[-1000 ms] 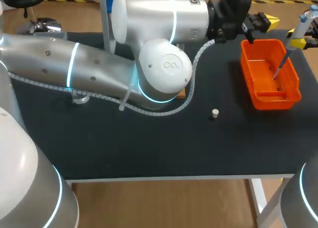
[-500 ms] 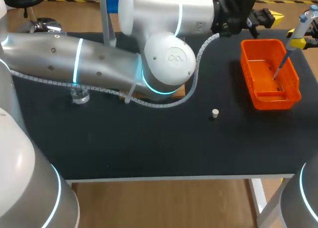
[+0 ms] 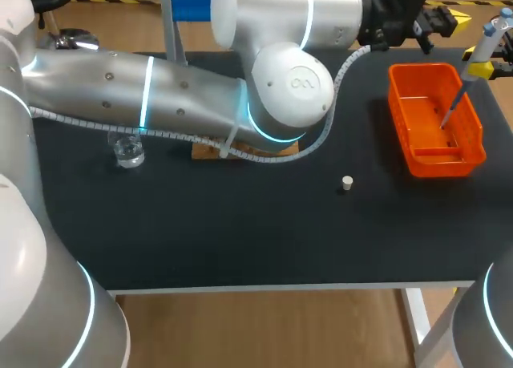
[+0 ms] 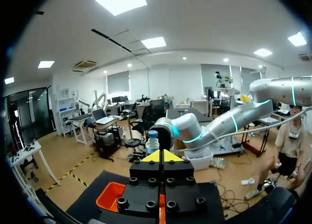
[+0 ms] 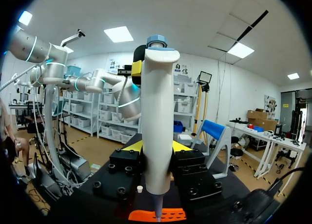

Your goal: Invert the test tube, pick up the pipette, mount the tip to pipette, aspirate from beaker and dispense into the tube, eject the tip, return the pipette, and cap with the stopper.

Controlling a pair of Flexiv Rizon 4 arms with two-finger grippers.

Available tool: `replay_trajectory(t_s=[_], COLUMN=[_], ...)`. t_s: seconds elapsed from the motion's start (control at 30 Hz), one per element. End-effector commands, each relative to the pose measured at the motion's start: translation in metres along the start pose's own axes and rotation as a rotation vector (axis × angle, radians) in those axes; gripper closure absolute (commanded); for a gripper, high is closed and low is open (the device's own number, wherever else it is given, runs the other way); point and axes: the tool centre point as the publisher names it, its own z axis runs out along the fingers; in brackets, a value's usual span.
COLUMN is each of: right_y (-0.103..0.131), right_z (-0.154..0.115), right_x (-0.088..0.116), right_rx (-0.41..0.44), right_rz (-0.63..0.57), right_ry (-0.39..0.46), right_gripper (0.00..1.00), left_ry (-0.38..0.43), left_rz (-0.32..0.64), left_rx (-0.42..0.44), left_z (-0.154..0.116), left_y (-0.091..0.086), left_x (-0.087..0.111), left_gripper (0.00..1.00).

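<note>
Change: the left arm (image 3: 184, 103) has swung toward the far side of the orange bin (image 3: 441, 163), uncovering the beaker (image 3: 128, 152). The pipette (image 5: 157, 87) has not shifted.

Left fingers (image 4: 162, 156): yellow tips pressed together, nothing between them. They sit just beyond the bin's far corner.

Right fingers (image 3: 481, 66): clamped on the pipette body. The pipette stands upright over the bin, with its tip (image 3: 450, 111) down inside.

Stopper (image 3: 346, 183): on the table (image 3: 240, 240), near the bin but apart from it.

Beaker: well apart from the bin, at the table's opposite side.

Wooden base (image 3: 210, 151) and blue stand (image 3: 186, 6): across the table from the bin, the base partly under the left arm.

Test tube: not visible, possibly hidden by that arm.

Risks (judged):
- The tip hangs near the middle of the bin, but on ejection it may still strike the rim and bounce out.
- The left fingers are near the pipette's path, so lifting it back risks a clash.
- The left arm lies across the route to the stand and the base.
- The stopper is small and could roll if nudged.
</note>
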Motion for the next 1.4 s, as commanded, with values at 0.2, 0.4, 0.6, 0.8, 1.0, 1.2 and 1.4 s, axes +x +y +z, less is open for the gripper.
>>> replay_trajectory(t_s=[0.2, 0.4, 0.6, 0.8, 1.0, 1.2, 1.4], right_y=[0.000, 0.000, 0.000, 0.000, 0.000, 0.000, 0.000], right_z=[-0.002, -0.002, -0.002, -0.002, -0.002, -0.002, -0.002], right_x=[-0.001, -0.001, -0.001, -0.001, -0.001, -0.001, -0.001], right_rx=[0.000, 0.000, 0.000, 0.000, 0.000, 0.000, 0.000], right_rz=[0.000, 0.000, 0.000, 0.000, 0.000, 0.000, 0.000], right_ry=[0.005, 0.005, 0.005, 0.005, 0.005, 0.005, 0.005], right_gripper=[1.00, 1.00, 1.00, 1.00, 1.00, 1.00, 1.00], left_ry=[0.010, 0.009, 0.007, 0.012, 0.019, 0.027, 0.032], left_rz=[0.006, 0.010, 0.012, 0.013, 0.009, 0.002, -0.006], left_rx=[0.098, 0.109, 0.121, 0.135, 0.149, 0.155, 0.157], left_z=[0.024, 0.035, 0.043, 0.050, 0.057, 0.061, 0.062], left_y=[0.002, 0.001, 0.001, 0.001, 0.003, 0.004, 0.007], left_x=[-0.010, -0.012, -0.015, -0.016, -0.016, -0.014, -0.014], left_gripper=[1.00, 1.00, 1.00, 1.00, 1.00, 1.00, 1.00])
